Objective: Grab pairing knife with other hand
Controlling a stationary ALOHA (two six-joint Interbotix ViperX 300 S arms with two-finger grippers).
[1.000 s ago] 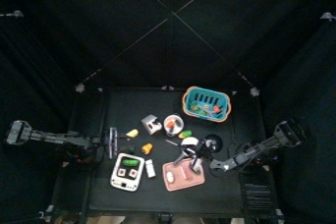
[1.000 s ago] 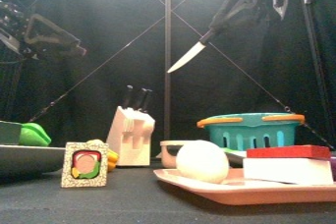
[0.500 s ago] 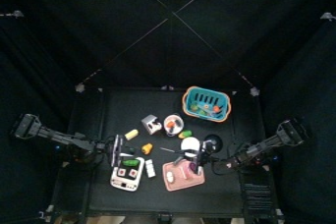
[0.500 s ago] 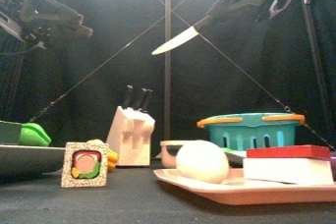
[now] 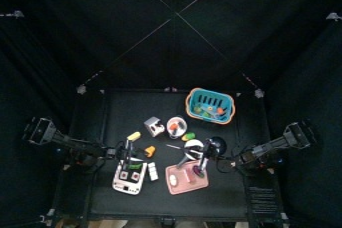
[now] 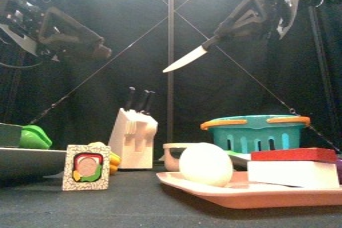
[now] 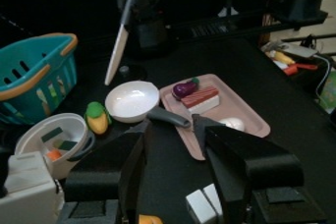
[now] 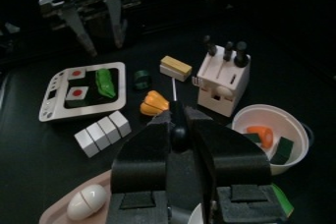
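Note:
The paring knife hangs in the air above the table, its pale blade slanting down to the left. My right gripper is shut on its black handle. In the right wrist view the jaws close around the handle and the blade points away from the camera. My left gripper hovers at the upper left, open and holding nothing, apart from the knife. The left wrist view shows the blade ahead of the partly open left gripper. From above, both grippers, left and right, hover over the table's front half.
Below stand a white knife block with black handles, a teal basket, a pink tray with an egg and blocks, a white bowl, and a sushi card.
The left gripper has swung in toward the middle, nearer the knife. The knife rose slightly, then dropped back, still held by the right gripper.

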